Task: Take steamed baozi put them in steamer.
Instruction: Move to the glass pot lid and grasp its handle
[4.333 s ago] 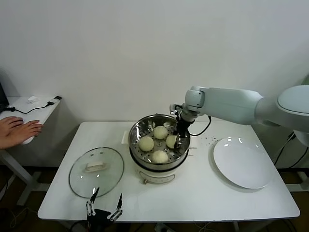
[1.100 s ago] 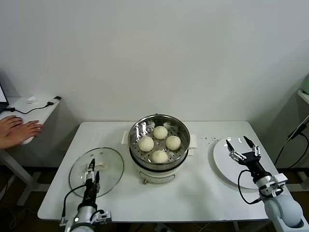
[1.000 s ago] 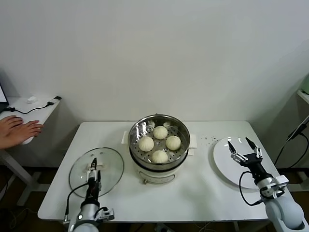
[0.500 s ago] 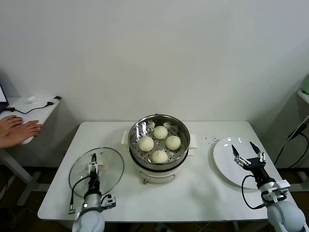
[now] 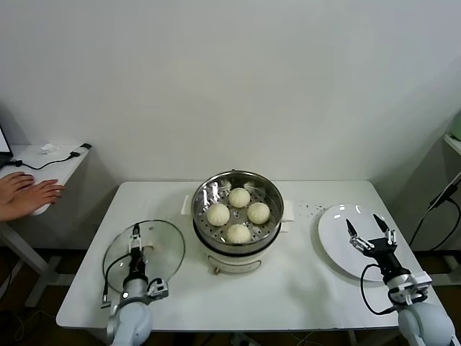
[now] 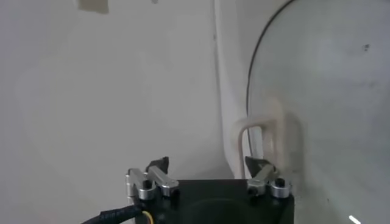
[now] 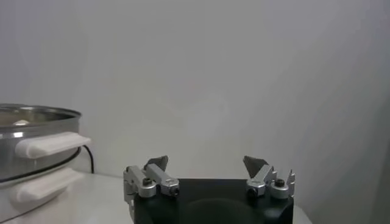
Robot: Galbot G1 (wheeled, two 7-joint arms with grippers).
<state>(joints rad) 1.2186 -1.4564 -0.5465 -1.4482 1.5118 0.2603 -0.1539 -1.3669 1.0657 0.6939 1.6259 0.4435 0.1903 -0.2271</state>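
Note:
The steamer [image 5: 238, 216], a shiny steel pot on a white base, stands mid-table with several pale round baozi [image 5: 239, 197] on its perforated tray. My left gripper [image 5: 135, 234] hovers over the glass lid [image 5: 162, 249], to the left of the steamer. In the left wrist view it [image 6: 207, 163] is open and holds nothing, and the lid's white handle [image 6: 265, 137] lies just beyond one fingertip. My right gripper [image 5: 370, 231] is open and empty over the white plate [image 5: 335, 238], right of the steamer. In the right wrist view the gripper [image 7: 206, 162] stands wide, with the steamer's rim [image 7: 30, 122] off to one side.
A person's hands [image 5: 29, 193] rest on a small side table at the far left, with a cable beside them. The plate sits near the table's right edge, the lid near its front left corner. A wall stands close behind the table.
The left gripper has moved farther over the lid, toward its handle. The right gripper has moved right, from over the steamer to over the plate. The baozi have not moved.

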